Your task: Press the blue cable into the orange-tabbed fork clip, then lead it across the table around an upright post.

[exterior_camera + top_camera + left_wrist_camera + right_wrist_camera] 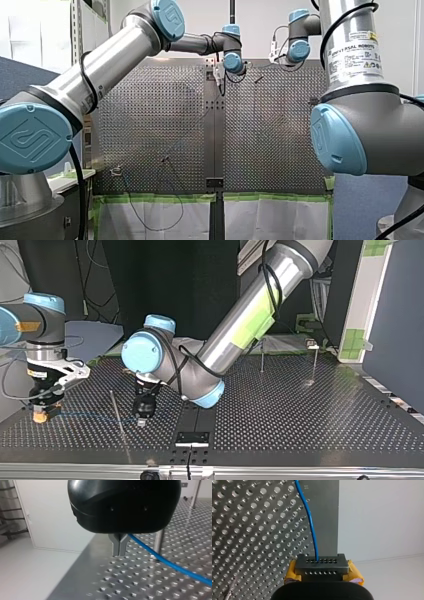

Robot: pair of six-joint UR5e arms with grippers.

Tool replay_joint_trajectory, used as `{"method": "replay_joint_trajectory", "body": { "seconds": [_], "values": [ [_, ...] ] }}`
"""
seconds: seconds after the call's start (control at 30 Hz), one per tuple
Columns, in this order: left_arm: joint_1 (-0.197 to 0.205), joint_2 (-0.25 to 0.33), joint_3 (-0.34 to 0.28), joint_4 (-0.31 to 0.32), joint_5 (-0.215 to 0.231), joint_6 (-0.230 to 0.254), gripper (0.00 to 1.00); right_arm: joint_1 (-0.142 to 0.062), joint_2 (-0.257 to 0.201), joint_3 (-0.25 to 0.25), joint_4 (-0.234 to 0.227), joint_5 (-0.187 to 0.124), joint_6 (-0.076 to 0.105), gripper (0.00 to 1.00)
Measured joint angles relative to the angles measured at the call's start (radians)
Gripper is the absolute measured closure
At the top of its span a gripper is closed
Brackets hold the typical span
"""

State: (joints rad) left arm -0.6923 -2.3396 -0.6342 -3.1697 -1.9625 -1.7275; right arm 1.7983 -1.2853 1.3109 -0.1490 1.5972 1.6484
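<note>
**A:** Top view, far left: right gripper (42, 412), yellow pads, jaws clamped on the cable (85, 415). Cable runs low over the tabletop (300, 420) to the left gripper (142, 416).

**B:** Its jaws?

**A:** Close together, just below the housing. Cable lies at the grey fingertips; no orange tab shows. Leading step, I'd judge.

**B:** Next?

**A:** Lead it on around the post (314, 362).

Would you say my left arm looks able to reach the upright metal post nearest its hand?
Probably yes: the upright metal post stands close beside my left hand, and only the thin blue cable crosses the perforated metal table between them, which hardly blocks the way.
</note>
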Motion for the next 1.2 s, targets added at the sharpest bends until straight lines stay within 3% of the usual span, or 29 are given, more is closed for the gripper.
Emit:
{"method": "replay_joint_trajectory", "body": {
  "seconds": [0.13, 0.3, 0.43, 0.67, 0.83, 1.0, 1.2],
  "values": [
    [0.002, -0.002, -0.032, 0.020, 0.002, 0.000, 1.00, -0.004, 0.005, 0.000, -0.003, -0.032, 0.010, 1.00],
    [0.002, -0.003, -0.054, 0.043, 0.003, 0.000, 1.00, -0.016, 0.008, 0.000, -0.008, -0.077, 0.040, 1.00],
    [0.003, -0.003, -0.054, 0.054, 0.003, -0.001, 1.00, -0.030, 0.019, 0.000, -0.010, -0.104, 0.052, 1.00],
    [0.009, -0.026, -0.024, 0.055, -0.001, -0.001, 1.00, -0.056, 0.060, 0.000, -0.017, -0.165, 0.060, 1.00],
    [0.012, -0.064, 0.020, 0.023, -0.006, -0.001, 1.00, -0.072, 0.078, 0.000, -0.039, -0.207, 0.079, 1.00],
    [0.020, -0.075, 0.017, 0.026, -0.008, -0.001, 1.00, -0.085, 0.097, 0.001, -0.044, -0.228, 0.082, 1.00],
    [0.030, -0.076, -0.037, 0.066, -0.008, -0.002, 1.00, -0.083, 0.133, 0.018, -0.044, -0.241, 0.077, 1.00]
  ]
}}
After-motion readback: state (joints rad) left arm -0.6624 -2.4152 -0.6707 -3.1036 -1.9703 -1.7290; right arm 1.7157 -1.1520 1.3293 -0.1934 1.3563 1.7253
